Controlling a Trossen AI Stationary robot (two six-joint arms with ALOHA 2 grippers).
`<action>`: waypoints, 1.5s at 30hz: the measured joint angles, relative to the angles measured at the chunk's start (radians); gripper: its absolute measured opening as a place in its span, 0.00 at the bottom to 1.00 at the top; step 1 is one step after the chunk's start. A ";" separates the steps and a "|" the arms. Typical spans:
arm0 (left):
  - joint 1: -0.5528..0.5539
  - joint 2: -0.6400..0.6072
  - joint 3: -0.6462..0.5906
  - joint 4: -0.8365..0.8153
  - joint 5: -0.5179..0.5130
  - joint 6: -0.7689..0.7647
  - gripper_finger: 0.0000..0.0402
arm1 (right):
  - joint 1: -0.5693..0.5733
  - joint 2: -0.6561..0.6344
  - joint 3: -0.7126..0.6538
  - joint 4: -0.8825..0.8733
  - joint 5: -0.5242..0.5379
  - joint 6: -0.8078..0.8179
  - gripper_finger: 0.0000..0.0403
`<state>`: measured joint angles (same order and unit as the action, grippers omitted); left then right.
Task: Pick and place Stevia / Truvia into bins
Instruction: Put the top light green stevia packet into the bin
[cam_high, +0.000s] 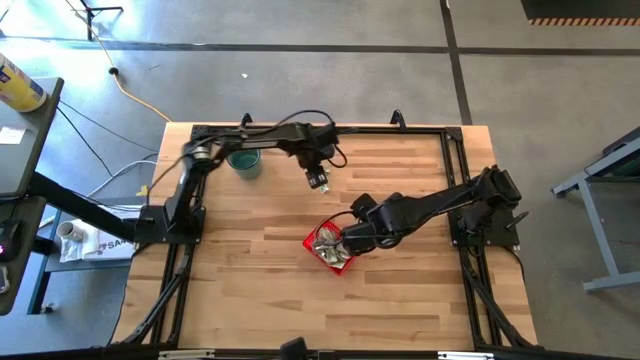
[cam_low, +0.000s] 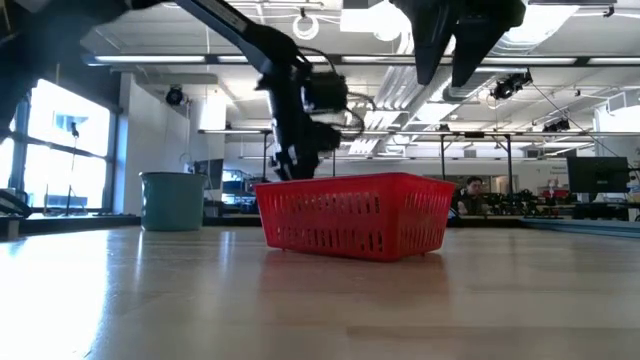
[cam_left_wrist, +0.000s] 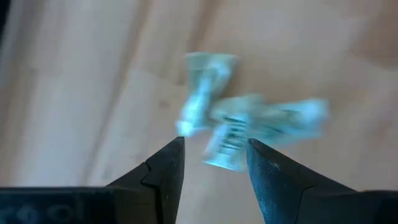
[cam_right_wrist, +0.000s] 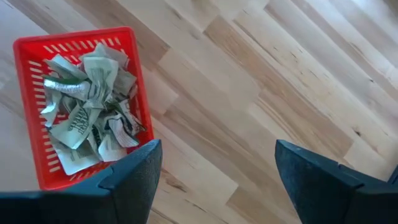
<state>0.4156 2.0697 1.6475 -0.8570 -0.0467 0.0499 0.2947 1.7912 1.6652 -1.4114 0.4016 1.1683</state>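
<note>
- Pale green and white sachets (cam_right_wrist: 90, 118) lie heaped in the red basket (cam_right_wrist: 31, 112), just below centre of the high view.
- Right gripper (cam_right_wrist: 214, 180) hangs over the basket's edge, fingers spread wide, nothing between them.
- Loose sachets (cam_left_wrist: 249, 124), one or two though blurred, lie on the wood table (cam_high: 260, 270) directly under the left gripper (cam_high: 317, 181).
- Left gripper, upper centre, sits part open above them; contact unclear.
- One basket, one teal cup (cam_high: 244, 162) at upper left.

Teal cup (cam_high: 245, 162) upright near table's (cam_high: 260, 280) far left corner; person (cam_low: 473, 188) in room behind.
</note>
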 joint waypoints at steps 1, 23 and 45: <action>0.000 0.038 0.038 -0.029 -0.042 0.003 0.51 | 0.000 0.000 -0.002 -0.001 0.000 0.000 0.75; 0.024 0.217 0.231 -0.066 0.007 0.051 0.51 | -0.052 0.000 -0.012 -0.015 -0.042 -0.077 0.75; 0.063 0.215 0.230 -0.175 0.000 0.097 0.05 | -0.086 0.000 -0.012 -0.007 -0.037 -0.104 0.75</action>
<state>0.4784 2.2847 1.8774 -1.0322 -0.0467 0.1471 0.2089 1.7912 1.6535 -1.4181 0.3645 1.0645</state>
